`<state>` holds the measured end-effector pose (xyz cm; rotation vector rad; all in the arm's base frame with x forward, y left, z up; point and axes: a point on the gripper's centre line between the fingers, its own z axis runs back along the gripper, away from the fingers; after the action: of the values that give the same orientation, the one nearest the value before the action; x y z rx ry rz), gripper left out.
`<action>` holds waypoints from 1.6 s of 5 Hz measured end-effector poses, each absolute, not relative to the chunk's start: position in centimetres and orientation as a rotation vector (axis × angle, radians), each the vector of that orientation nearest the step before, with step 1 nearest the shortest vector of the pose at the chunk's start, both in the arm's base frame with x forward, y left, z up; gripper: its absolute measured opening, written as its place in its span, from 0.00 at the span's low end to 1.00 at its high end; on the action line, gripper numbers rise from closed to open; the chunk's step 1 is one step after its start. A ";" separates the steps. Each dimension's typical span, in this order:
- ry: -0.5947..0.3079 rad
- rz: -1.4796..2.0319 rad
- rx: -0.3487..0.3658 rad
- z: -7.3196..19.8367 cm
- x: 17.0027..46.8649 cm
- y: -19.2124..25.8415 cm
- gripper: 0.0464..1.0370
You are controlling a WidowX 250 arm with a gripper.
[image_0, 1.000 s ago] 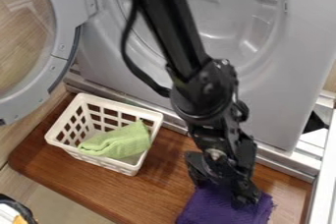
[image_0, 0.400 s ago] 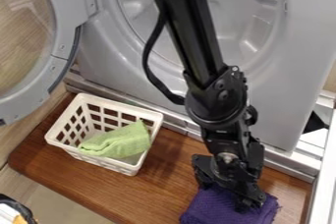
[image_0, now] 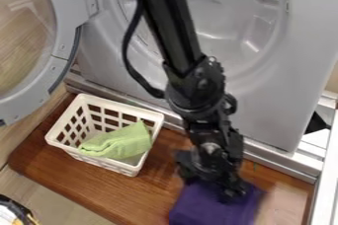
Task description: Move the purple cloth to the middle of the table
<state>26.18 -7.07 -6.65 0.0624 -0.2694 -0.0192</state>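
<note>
The pincer contacts the purple cloth, cropped at the bottom edge. Whether it is pinching cannot be determined.

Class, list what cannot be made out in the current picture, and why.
In the camera view:
Purple cloth: near edge cut off by the bottom edge; part hidden under the gripper.
Basket: floor beneath the green cloth, covered by it.
Lower-left object: cut off by the corner.

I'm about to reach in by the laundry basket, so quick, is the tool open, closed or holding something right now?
Tool: down at the purple cloth; open or closed on it cannot be told.
</note>
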 end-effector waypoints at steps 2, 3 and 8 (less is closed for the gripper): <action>-0.265 0.132 0.067 -6.8 27.0 -3.4 0.96; -0.263 0.190 0.072 -6.8 27.4 -1.8 0.96; -0.280 0.236 0.081 -5.7 29.0 0.4 0.96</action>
<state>29.02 0.41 -5.75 0.0814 -0.2798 0.2362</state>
